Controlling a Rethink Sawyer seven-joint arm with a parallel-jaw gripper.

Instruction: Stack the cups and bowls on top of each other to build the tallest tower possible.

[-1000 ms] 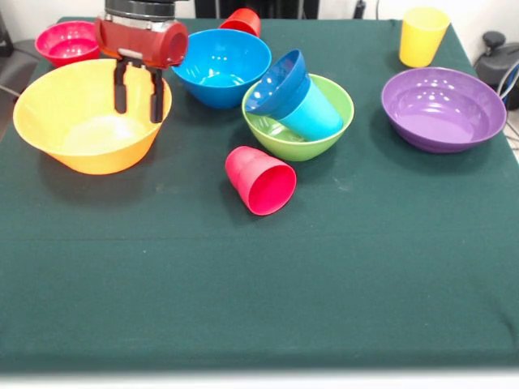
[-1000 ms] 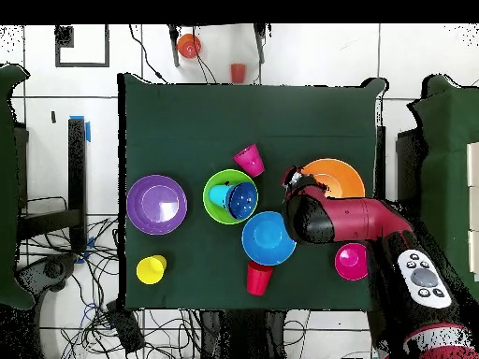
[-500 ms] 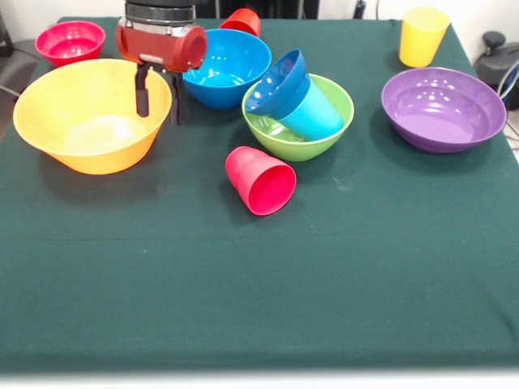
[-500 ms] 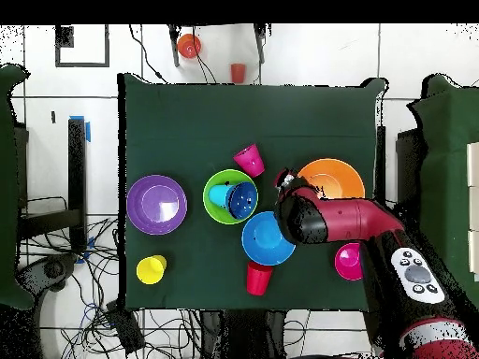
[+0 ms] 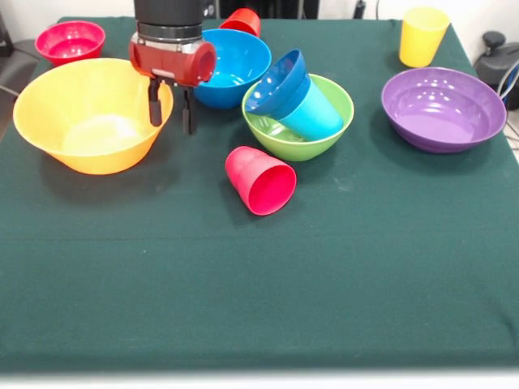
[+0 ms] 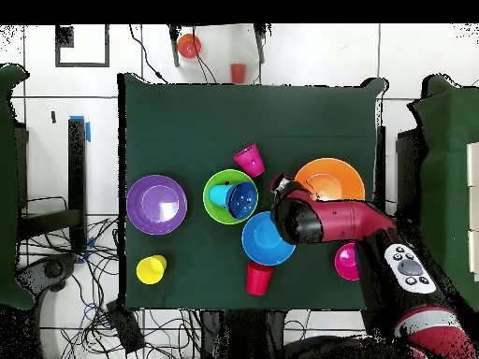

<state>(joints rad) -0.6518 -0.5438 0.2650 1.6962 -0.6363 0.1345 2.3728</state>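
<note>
My gripper is open and empty, with its fingers hanging at the right rim of the huge orange-yellow bowl, beside the medium blue bowl. The green bowl holds the light blue cup lying tilted, with the small dark blue bowl tipped over its mouth. One red cup lies on its side in front of the green bowl. Another red cup lies on its side behind the blue bowl. The yellow cup stands upright at the far right. The purple bowl and small red bowl stand alone.
In the overhead view the arm reaches over the blue bowl and partly hides the small red bowl. The gripper sits between the orange bowl and the green bowl. The green cloth covers the table.
The gripper has moved to the right in the front view, from over the orange-yellow bowl's inside to its right rim, and a little lower. It stays open. No object has moved.
</note>
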